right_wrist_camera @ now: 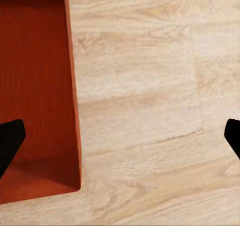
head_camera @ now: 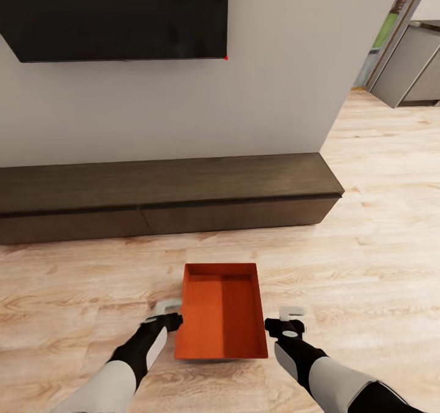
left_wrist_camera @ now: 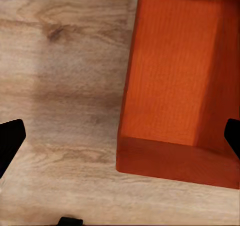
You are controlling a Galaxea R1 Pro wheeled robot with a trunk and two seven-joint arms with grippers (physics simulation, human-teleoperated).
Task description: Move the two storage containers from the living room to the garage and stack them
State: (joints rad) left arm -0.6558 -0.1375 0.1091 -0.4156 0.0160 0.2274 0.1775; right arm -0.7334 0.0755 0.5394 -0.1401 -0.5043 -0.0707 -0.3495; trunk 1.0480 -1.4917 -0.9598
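Bin point(head_camera: 222, 310) sits on the wood floor point(head_camera: 379, 248) before the TV bench point(head_camera: 165, 196). Left gripper point(head_camera: 166, 315) and right gripper point(head_camera: 287, 319) flank it, both spread wide, each straddling a long wall. Looks stiff, light, smooth-sided: you should pinch those rims.

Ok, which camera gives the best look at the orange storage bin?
The head view: the whole storage container shows there, open top up, on the wood floor between both grippers. The left wrist view shows one end and part of its inside; the right wrist view shows one side wall and corner.
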